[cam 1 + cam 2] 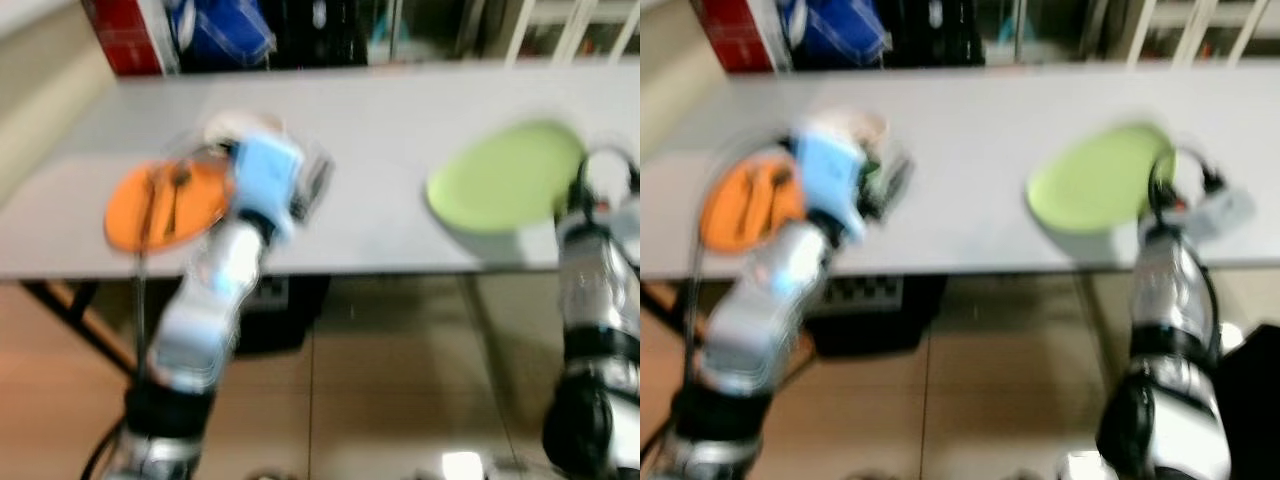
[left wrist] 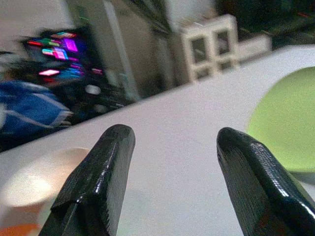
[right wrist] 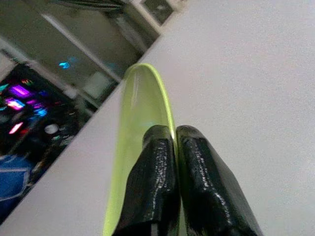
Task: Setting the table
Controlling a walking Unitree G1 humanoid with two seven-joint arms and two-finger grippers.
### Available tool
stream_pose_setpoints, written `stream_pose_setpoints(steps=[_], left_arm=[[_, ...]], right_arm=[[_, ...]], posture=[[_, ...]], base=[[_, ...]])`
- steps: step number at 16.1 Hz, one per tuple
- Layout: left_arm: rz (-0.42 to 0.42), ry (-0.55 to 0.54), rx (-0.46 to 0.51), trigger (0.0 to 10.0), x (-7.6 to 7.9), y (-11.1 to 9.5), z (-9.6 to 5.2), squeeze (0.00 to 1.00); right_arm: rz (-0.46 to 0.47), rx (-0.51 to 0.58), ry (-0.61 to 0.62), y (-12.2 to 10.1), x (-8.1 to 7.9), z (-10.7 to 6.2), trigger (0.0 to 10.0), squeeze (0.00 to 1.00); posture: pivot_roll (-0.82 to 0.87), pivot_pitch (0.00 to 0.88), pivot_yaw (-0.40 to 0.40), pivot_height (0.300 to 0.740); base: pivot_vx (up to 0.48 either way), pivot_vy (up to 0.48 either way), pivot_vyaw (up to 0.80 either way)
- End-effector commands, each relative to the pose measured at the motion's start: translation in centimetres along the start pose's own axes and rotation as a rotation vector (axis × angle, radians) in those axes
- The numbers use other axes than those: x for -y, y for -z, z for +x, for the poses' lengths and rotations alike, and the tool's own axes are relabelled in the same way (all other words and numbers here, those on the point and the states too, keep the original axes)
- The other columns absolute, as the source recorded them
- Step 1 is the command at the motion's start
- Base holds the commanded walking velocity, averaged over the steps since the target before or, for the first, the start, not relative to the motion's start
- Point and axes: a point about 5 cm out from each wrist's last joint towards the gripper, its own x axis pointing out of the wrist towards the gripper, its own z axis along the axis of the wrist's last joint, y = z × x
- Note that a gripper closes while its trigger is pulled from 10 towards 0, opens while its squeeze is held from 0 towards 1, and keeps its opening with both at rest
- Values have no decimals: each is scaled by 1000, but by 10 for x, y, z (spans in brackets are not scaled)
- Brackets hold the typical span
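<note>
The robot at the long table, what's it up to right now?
It is setting the grey table. Its right pincer is shut on the rim of a green plate, holding it tilted over the table's right side. Its left pincer is open above the table near an orange plate on the left side, with nothing between its fingers. A pale bowl-like dish sits beside the orange plate; the head views are too blurred to tell more.

A lime-green plate (image 1: 505, 178) is held above a pale grey tabletop, and an orange plate (image 1: 165, 205) lies on it. Both arms are silver, the left one with a light blue wrist block (image 1: 265, 170). The right tool (image 3: 174, 142) has glossy black fingers (image 3: 157, 182). The floor (image 1: 390, 380) is tan tile.
</note>
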Motion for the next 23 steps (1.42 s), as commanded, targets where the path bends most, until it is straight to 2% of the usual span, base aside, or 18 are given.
stream_pose_setpoints(steps=[1, 2, 5, 6, 9, 11, 14, 17, 20, 21, 23], left_arm=[[7, 22, 22, 10000, -1, -5, -2, 0], [-1, 29, 21, 10000, -1, -5, -2, 0], [-12, 52, 8, 10000, -1, -3, -4, 0], [-25, 103, -11, 10000, 2, 0, -7, 0], [-40, 168, -56, 10000, 8, 8, -13, 0], [-55, 125, -42, 10000, 4, 6, -13, 0], [-52, 90, -22, 10000, -1, 3, -10, 0], [-49, 106, -18, 10000, 2, 2, -10, 0], [-53, 128, -24, 10000, 4, 2, -13, 0], [-55, 173, -42, 10000, 6, 4, -17, 0], [-68, 186, -65, 10000, 5, 7, -23, 0]], right_arm=[[16, 28, -19, -8, -11, 2, 10000, 0], [43, 5, 25, -4, -3, 1, 10000, 0], [86, -35, 76, 3, 5, 1, 10000, 0], [113, -81, 101, 11, 8, 1, 10000, 0], [156, -121, 117, 19, 4, 2, 10000, 0], [176, -119, 107, 19, 1, 2, 10000, 0], [150, -109, 75, 17, -3, 2, 10000, 0], [152, -123, 74, 23, -3, 1, 10000, 0], [154, -130, 82, 31, -5, 2, 10000, 0], [153, -135, 91, 35, -6, 4, 10000, 0], [152, -149, 123, 40, -7, 5, 10000, 0]], posture=[[-9, 0, 47, 740], [-9, 0, 46, 740], [-6, 0, 45, 740], [-5, 0, 45, 740], [-3, 0, 47, 740], [-1, 0, 46, 740], [-6, 0, 49, 740], [-4, 0, 49, 740], [10, 0, 48, 740], [19, 0, 51, 740], [31, 0, 64, 740]], base=[[0, 0, 0], [0, 0, 0], [0, 0, 0], [0, 0, 0], [0, 0, 0], [0, 0, 0], [0, 0, 0], [0, 0, 0], [0, 0, 0], [0, 0, 0], [0, 0, 0]])
